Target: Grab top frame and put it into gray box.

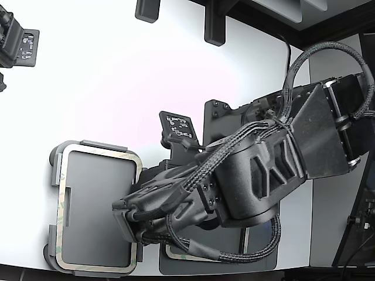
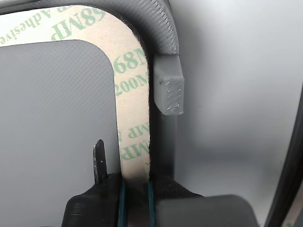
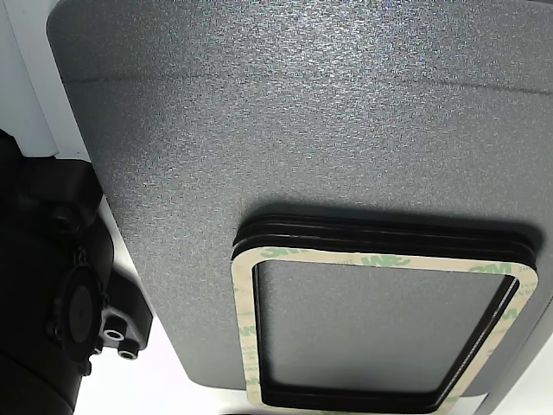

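Note:
The gray box (image 1: pixel 94 144) sits on the white table at the exterior view's lower left. The top frame (image 1: pixel 60 205), a cream ring with green print, lies flat inside it along the rim. My gripper (image 1: pixel 126 219) reaches over the box's edge on the exterior view's right. In the wrist view the frame (image 2: pixel 135 118) strip runs beside the box wall and its tab (image 2: pixel 168 90), then passes between my gripper's (image 2: pixel 136 189) dark fingers (image 2: pixel 94 203), which sit tight against both sides of the strip.
A darker gray plate (image 3: pixel 302 130) carries a stack of black rings with another cream frame (image 3: pixel 246 328) on top. In the exterior view that plate (image 1: pixel 176 266) lies mostly under my arm. Black fixtures (image 1: pixel 17 44) stand at the table's far edge.

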